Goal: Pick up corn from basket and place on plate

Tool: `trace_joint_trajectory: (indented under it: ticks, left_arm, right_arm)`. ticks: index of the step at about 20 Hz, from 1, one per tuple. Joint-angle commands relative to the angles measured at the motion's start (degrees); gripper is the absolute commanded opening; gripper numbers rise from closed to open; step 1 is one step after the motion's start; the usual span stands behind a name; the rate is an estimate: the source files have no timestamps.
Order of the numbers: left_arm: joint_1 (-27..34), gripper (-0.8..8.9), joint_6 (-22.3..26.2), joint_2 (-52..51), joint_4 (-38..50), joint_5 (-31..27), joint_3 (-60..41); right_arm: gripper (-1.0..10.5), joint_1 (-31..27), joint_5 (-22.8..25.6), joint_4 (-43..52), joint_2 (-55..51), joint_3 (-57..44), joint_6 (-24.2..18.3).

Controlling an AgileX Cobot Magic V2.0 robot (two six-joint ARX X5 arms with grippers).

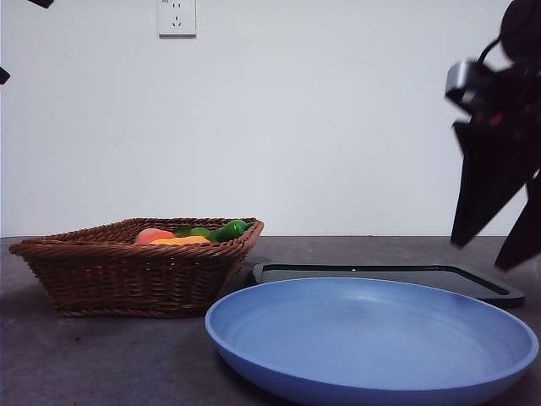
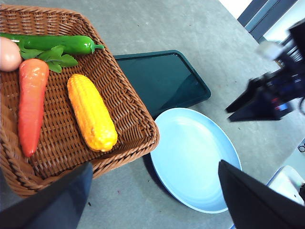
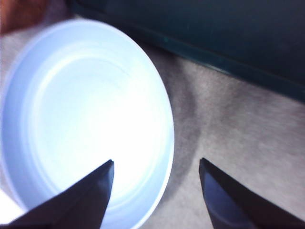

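Corn in the basket, plate empty, both end effectors released.

Nearest in the front view, the blue plate [image 1: 372,342] sits bare on the grey bench [image 1: 110,364], with the flat black tray [image 1: 389,275] just behind it and the wicker basket [image 1: 139,266] beside it. The corn [image 2: 91,112] lies inside the basket next to an orange carrot [image 2: 31,105], with a green pepper [image 2: 47,43] and a pink fruit [image 2: 8,54] farther in. The left end effector [image 2: 152,195] hangs above the basket's near corner, jaws spread and holding nothing. The right end effector [image 3: 156,193] hovers over the plate's rim, jaws likewise apart and empty; it appears, blurred, to be the dark shape high on one side of the front view.
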Motion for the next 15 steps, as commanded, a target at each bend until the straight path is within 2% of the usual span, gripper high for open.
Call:
trace_joint_trajectory:
  ticks: [1, 7, 15]
  left_arm:
    - [-0.2, 4.29, 0.0, 0.4, 0.5, -0.1, 0.9]
    - [-0.2, 4.29, 0.0, 0.4, 0.5, -0.1, 0.9]
    - [-0.2, 4.29, 0.0, 0.7, 0.5, -0.1, 0.9]
  right_arm:
    - [2.9, 1.0, -0.1, 1.0, 3.8, 1.0, 0.3]
    - [2.1, 2.9, -0.1, 3.8, 9.8, 1.0, 0.3]
    - [0.0, 3.3, -0.1, 4.5, 12.8, 1.0, 0.4]
